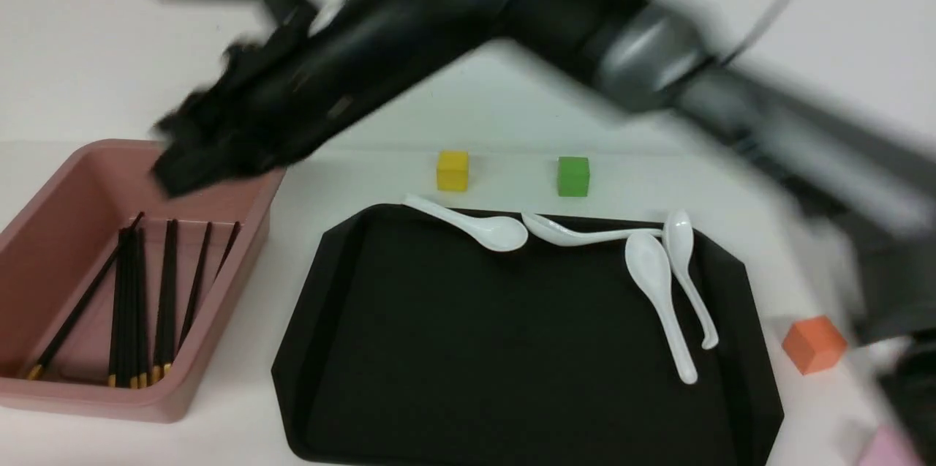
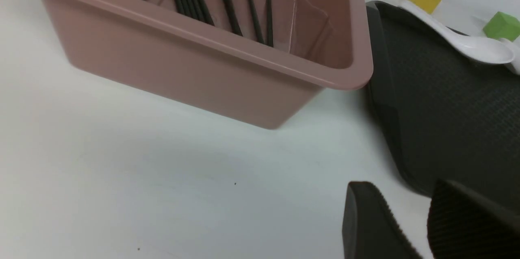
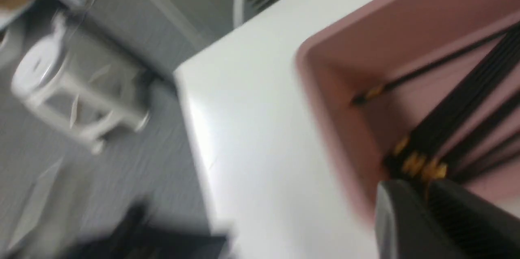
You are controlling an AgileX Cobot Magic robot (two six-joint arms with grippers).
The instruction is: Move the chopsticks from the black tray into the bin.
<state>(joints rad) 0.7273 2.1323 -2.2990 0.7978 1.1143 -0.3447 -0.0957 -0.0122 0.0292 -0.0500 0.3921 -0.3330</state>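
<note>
Front view: black tray (image 1: 526,349) shows no readable writing.

Chopsticks (image 1: 129,305) are held in the bin (image 1: 227,305), which is placed left of the tray (image 1: 526,349); spoons (image 1: 662,298) are laid on the tray.

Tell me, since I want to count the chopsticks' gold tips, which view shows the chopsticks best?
The front view: it shows the chopsticks sharply, most gold tips included. The left wrist view is sharp, but the bin's wall hides their tips. The right wrist view shows some gold tips, blurred and partly cut off.
</note>
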